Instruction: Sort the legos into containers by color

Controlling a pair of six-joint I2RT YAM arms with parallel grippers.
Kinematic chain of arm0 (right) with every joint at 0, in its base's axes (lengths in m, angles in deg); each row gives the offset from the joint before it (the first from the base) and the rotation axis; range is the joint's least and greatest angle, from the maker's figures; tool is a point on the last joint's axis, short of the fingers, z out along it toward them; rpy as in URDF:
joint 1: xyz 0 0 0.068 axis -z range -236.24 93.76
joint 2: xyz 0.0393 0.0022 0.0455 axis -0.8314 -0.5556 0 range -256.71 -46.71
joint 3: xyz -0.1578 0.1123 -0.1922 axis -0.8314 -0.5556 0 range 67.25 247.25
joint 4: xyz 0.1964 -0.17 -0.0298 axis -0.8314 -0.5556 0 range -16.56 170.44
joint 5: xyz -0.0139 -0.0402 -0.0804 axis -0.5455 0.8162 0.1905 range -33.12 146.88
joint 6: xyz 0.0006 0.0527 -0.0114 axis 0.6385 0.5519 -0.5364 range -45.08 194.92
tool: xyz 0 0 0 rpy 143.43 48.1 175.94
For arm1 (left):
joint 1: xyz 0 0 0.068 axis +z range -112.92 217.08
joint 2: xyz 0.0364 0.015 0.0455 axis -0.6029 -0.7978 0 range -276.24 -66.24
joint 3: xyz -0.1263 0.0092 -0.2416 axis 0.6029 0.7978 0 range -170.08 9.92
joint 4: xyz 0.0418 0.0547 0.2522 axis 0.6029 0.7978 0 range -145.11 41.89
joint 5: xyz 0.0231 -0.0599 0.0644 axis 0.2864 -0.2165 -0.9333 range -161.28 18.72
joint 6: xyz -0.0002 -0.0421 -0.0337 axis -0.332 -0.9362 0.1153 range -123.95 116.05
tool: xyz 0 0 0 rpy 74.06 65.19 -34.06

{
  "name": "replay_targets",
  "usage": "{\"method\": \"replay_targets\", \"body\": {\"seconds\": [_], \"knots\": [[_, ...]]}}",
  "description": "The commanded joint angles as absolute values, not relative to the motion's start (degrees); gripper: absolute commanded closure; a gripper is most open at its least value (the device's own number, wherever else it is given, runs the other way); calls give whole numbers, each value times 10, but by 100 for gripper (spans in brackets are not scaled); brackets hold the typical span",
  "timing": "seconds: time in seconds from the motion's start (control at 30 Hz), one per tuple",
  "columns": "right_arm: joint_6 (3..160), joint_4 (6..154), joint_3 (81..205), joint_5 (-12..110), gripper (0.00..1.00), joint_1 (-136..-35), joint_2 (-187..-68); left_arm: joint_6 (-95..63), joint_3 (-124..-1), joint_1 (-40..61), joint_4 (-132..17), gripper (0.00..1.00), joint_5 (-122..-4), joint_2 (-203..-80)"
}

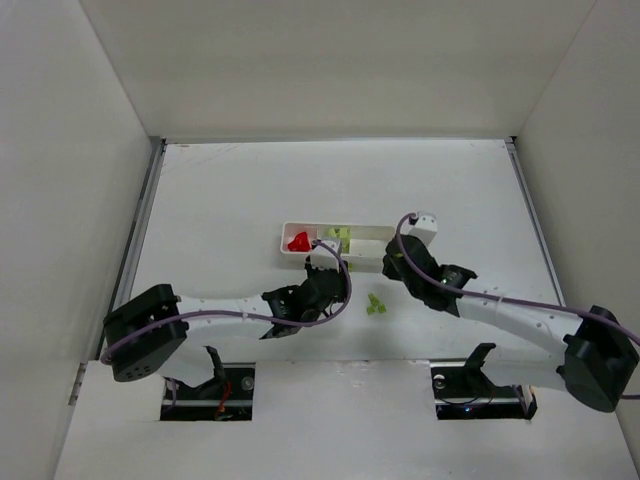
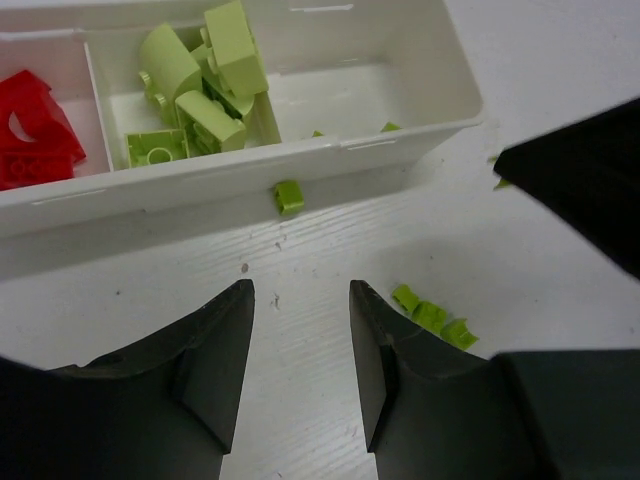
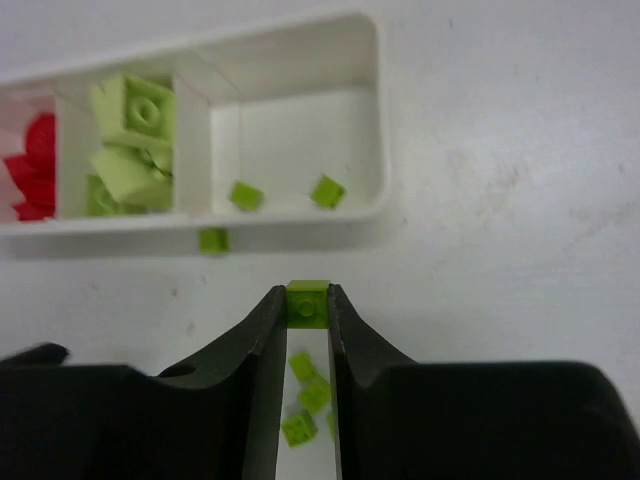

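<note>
three views, read in order.

top external view: the tray [image 1: 372, 233] lies with its long axis across the table, left to right. red bricks [image 1: 299, 242] sit in its left compartment and pale bricks [image 1: 340, 235] in the middle one. both grippers are just on the near side of the tray. the left gripper [image 1: 325, 268] is by the middle and the right gripper [image 1: 393, 262] is by the right end. the right arm is therefore the nearer one to the right compartment. loose bricks [image 1: 376, 305] lie on the table between the arms.

left wrist view: the left gripper [image 2: 300, 335] has its jaws spread with nothing between them. a stray brick [image 2: 289, 196] lies straight ahead, just beside the tray's near wall.

right wrist view: the right gripper [image 3: 307, 305] pinches a bright green brick [image 3: 307, 302] at its fingertips. the brick is on the near side of the tray wall, not over it. the right compartment [image 3: 300, 130], holding two green bricks [image 3: 246, 195], lies directly ahead. as a judgement, you must carry the brick forward across the near wall before release.
</note>
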State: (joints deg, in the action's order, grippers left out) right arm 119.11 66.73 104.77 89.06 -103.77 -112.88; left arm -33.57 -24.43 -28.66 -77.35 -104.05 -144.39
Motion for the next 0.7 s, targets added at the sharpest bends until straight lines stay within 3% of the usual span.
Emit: {"method": "replay_targets", "body": {"seconds": [0.0,0.17,0.33,0.43,0.67], "knots": [[1121,737,1101,872,80,-1003,-1165,-353,-246,-284,-794,60,-1070,-1469],[1106,794,1141,840,79,-964,-1239,-335,-276,-278,-824,59,-1046,-1530],[1101,813,1150,840,48,-960,-1248,-324,-301,-279,-843,59,-1051,-1578],[1102,818,1126,843,46,-964,-1216,-324,-307,-278,-861,59,-1057,-1611],[1133,812,1022,846,53,-1018,-1108,-334,-324,-277,-890,61,-1110,-1668]]}}
